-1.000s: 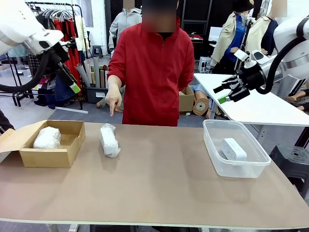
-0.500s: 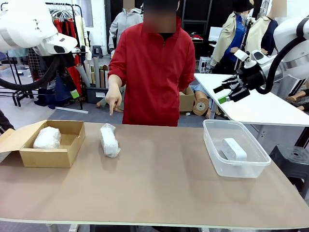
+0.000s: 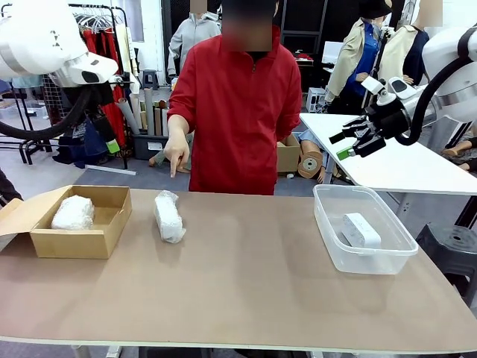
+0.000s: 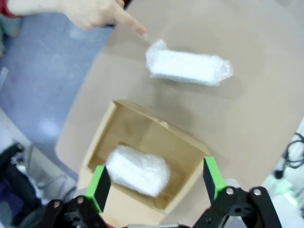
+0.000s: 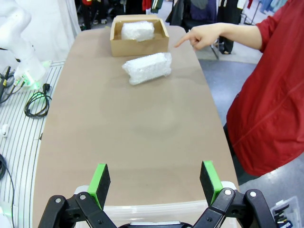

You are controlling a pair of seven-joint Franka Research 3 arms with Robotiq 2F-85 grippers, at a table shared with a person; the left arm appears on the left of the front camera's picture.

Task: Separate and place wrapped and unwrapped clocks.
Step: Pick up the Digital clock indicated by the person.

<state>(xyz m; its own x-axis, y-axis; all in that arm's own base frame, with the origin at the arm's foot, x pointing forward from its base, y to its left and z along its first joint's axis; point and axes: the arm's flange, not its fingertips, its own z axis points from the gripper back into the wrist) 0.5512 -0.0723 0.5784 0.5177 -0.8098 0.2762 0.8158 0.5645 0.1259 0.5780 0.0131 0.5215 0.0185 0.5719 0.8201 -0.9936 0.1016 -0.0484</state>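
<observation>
We read the layout as a sort already half made. One wrapped clock (image 3: 72,213) lies inside the open cardboard box (image 3: 112,224) at the bench's left end, and the bare white clock (image 3: 361,230) sits in the clear plastic tub (image 3: 395,257) near the right end, so each container stands for one kind. The second wrapped clock (image 3: 168,216) lies loose on the bench (image 3: 246,298), just beside the box and close to the far edge; the person's hand (image 3: 176,155) points down at it, which we take as marking it for the next pick.

Our left gripper (image 4: 154,183) hangs above the box with its fingers spread wide and nothing between them, well placed to drop toward the loose bundle and carry it the short way into the box. Our right gripper (image 5: 154,183) hovers high over the tub's end, fingers likewise released and empty, and seems to us merely parked.
</observation>
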